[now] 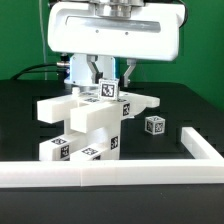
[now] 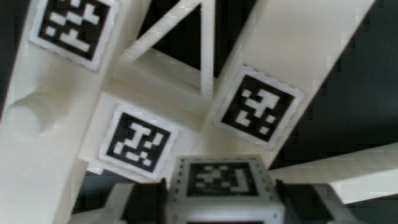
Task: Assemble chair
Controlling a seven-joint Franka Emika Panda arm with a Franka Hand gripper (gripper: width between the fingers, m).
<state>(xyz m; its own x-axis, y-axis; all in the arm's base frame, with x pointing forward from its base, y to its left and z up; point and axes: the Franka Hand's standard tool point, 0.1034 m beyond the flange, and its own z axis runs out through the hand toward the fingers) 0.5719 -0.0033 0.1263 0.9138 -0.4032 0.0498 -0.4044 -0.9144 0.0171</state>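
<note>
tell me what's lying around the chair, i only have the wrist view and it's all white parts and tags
Observer: One small cube sits loose on the table, to the exterior view's right of the chair, apart from it.
Operator: anything fencing the parts in
Observer: A white border frame runs along the near edge and up the exterior view's right side.
Operator: where's the gripper
Observer: The gripper is right above the chair's top, shut on a small tagged block.

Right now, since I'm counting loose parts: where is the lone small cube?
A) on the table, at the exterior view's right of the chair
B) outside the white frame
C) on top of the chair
A: the cube stands on the table at the exterior view's right of the chair, inside the frame.
</note>
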